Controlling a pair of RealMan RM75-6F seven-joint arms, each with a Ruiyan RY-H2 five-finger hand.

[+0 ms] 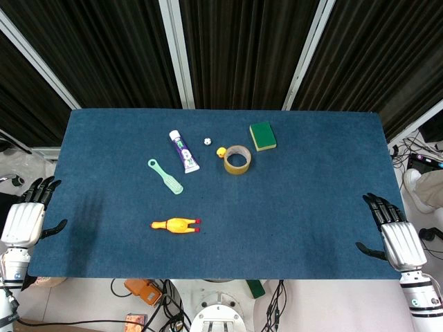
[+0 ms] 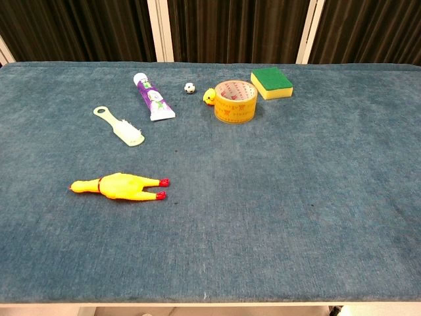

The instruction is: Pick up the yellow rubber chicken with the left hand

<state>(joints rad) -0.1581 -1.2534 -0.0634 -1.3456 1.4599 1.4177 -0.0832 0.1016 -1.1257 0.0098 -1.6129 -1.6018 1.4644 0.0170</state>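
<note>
Step in hand: approach not yet begun — the yellow rubber chicken (image 1: 176, 225) lies untouched on the blue table (image 1: 311, 207).
Target position: lower left of centre in the head view, lying flat on its side, head toward the left of the frame, red feet toward the right.
Left hand (image 1: 28, 214): at the left table edge, lower left of the frame, fingers spread apart, holding nothing.
Right hand (image 1: 391, 232): at the right edge, lower right, fingers apart and empty — well clear of the work.
Grasp advice: come down over the plump mid-body, fingers across the long axis; the soft rubber should yield, so close gently.
Open room: bare cloth lies between left hand and chicken.
Nearest neighbour: the green brush (image 1: 165, 176), above the chicken and apart from it.
Edge: the near table edge runs below the chicken; keep the wrist above it.
</note>
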